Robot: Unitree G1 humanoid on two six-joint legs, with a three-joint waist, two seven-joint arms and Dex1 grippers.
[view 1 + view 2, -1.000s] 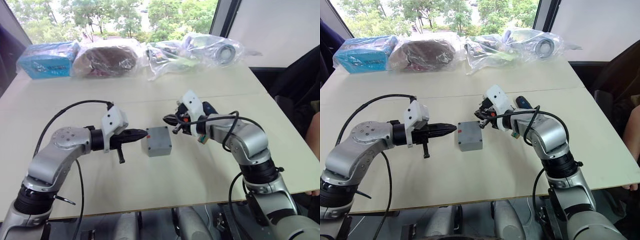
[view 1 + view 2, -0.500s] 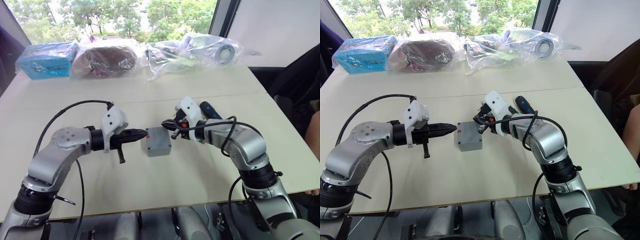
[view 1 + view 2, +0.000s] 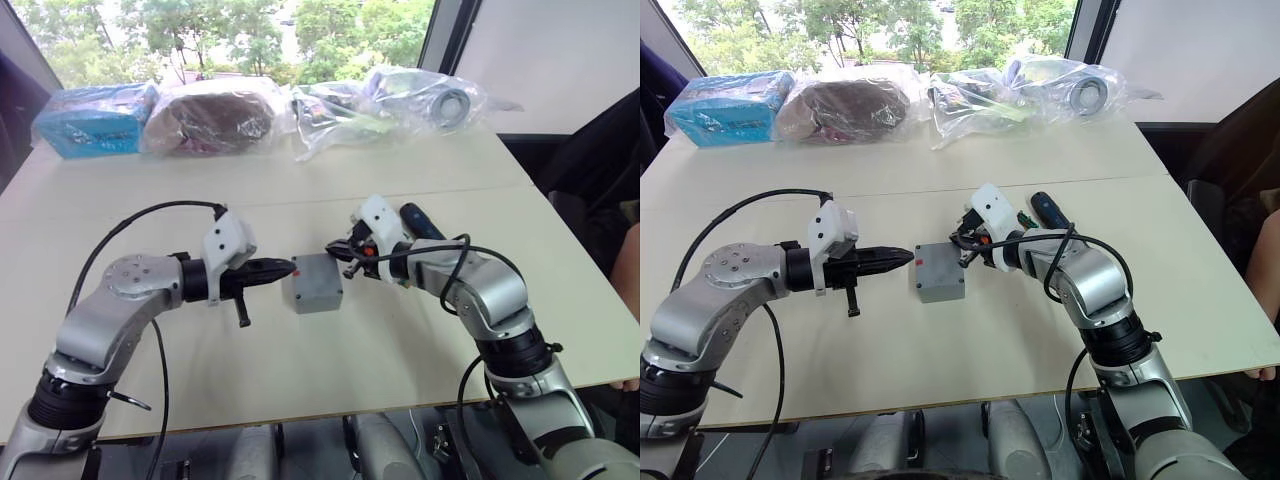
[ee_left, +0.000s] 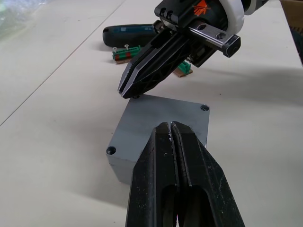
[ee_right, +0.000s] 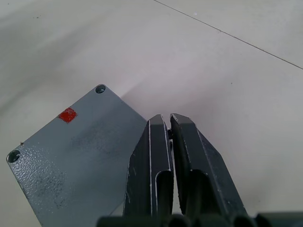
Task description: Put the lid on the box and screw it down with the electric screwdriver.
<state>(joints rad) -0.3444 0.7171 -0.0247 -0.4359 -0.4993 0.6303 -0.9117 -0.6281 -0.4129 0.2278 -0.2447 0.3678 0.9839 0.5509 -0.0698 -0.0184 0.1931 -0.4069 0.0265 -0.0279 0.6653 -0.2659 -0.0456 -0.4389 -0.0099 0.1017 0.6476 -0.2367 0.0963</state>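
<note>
The grey box (image 3: 318, 299) stands mid-table with the flat grey lid (image 4: 142, 124) lying on top of it; the lid shows screw holes at its corners and a small red mark (image 5: 67, 114). My left gripper (image 3: 286, 267) is shut, its tip at the box's left edge just above the lid. From the other side my right gripper (image 3: 334, 248) is shut too, with its tip resting at the lid's far right corner. Whether anything small is pinched there I cannot tell. The dark electric screwdriver (image 3: 416, 221) lies on the table behind my right arm.
Small green-brown pieces (image 4: 127, 53) lie by the screwdriver. Plastic-wrapped packages (image 3: 215, 118) and a blue pack (image 3: 95, 120) line the table's far edge. A person's arm (image 3: 630, 265) shows at the right border. Black cables loop over both arms.
My right gripper has dropped slightly and moved in toward the lid's far right corner. The left gripper and the box have stayed still.
</note>
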